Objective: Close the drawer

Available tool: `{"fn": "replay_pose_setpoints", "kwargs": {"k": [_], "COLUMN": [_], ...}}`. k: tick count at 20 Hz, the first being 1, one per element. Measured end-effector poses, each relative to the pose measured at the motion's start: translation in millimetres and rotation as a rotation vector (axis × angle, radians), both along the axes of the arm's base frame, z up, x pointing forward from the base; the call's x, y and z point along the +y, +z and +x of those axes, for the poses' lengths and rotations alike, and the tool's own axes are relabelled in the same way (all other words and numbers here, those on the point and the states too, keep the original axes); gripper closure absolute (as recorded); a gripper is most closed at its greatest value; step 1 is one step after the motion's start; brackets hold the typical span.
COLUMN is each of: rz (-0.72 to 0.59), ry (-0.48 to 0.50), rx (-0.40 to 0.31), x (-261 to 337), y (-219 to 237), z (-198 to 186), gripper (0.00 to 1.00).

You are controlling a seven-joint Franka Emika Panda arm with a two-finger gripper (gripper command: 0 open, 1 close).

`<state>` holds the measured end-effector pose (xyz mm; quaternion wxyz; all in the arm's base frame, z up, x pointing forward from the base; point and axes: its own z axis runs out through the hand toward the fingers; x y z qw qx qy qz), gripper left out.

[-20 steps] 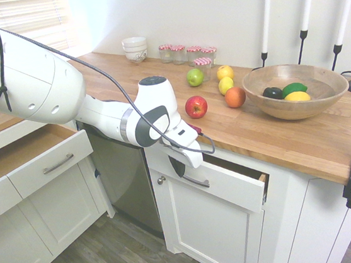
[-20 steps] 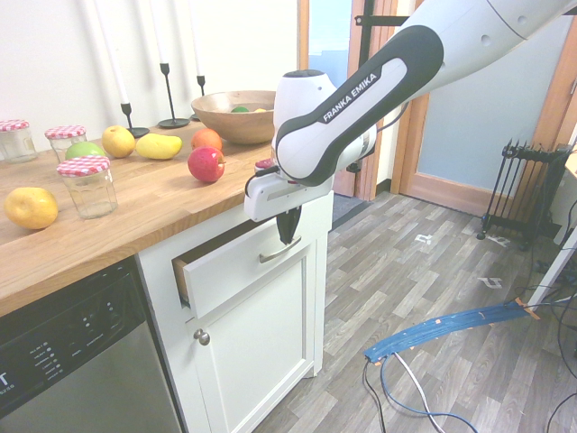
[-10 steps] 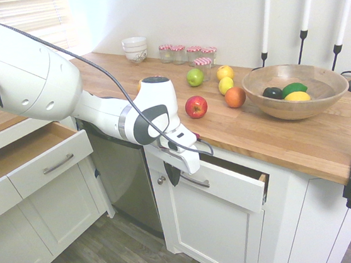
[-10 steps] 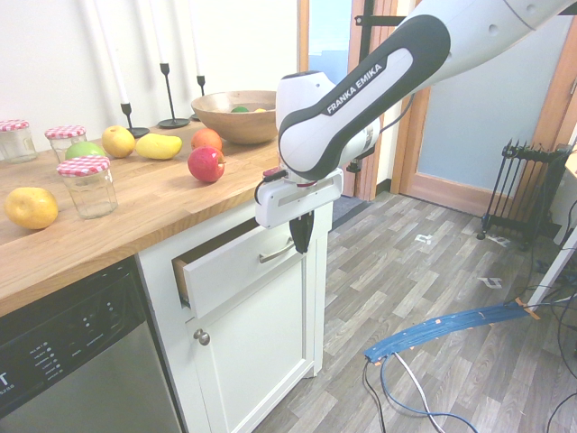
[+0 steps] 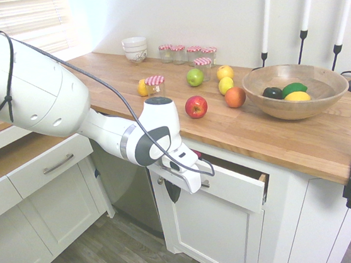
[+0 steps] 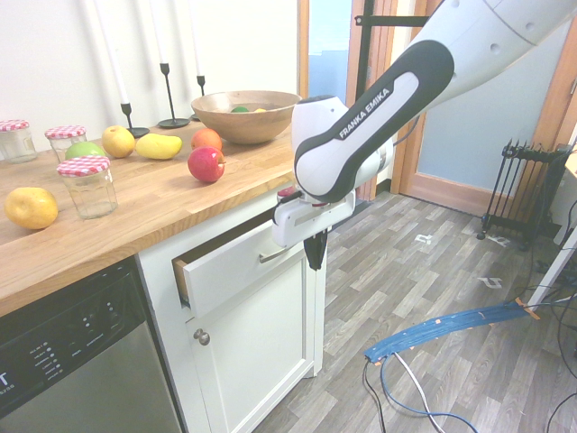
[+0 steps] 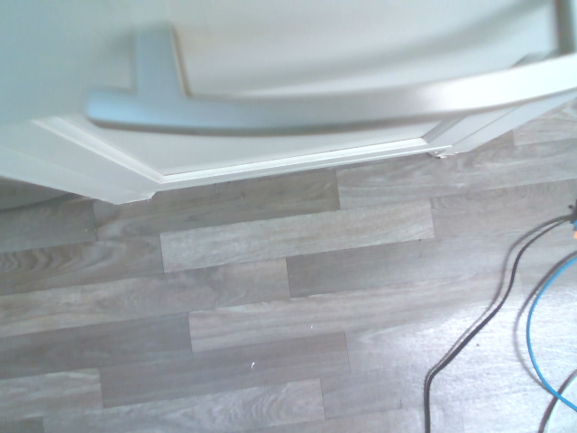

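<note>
Gripper (image 6: 315,260) of white Franka arm: pointed straight down, dark fingers pressed together, nothing pinched. Positioned just in front of the wide shallow white-fronted drawer (image 5: 236,188), fingertips hanging at the level of the drawer front, beside the curved silver bar handle (image 7: 343,101). Contact with front or handle: cannot tell.

Drawer: partly pulled out from under the front edge of the butcher-block wooden countertop (image 5: 278,139), dark gap visible between drawer front and cabinet frame. Located above a white cabinet door (image 6: 261,347) with a small round knob, beside a stainless dishwasher (image 6: 72,361).

On the countertop: red apple (image 5: 196,106) near the front edge above the drawer; orange, yellow and green fruit (image 5: 224,84) further back; large wooden bowl (image 5: 295,90) holding more fruit; glass jars with red checked lids (image 5: 202,62) towards the back edge; stacked white bowls (image 5: 134,48) at the far corner; tall white candles in black holders (image 5: 266,23) along the wall.

Wrist view: handle and lower edge of drawer front, blurred, over grey wood-plank floor (image 7: 270,343).
</note>
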<state>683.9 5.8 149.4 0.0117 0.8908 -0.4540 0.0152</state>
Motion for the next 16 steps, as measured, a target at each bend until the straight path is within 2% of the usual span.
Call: {"fn": "replay_pose_setpoints", "kwargs": {"k": [10,14,16], "rz": [-0.029,-0.064,-0.071], "ry": [0.026,0.021,0.015], "rx": [-0.097,-0.174,-0.188], "x": [-1.8,8.0,10.1], "y": [0.9,4.9,8.7], "z": [37.0,52.2,55.3], "gripper": [1.0,1.0,1.0]}}
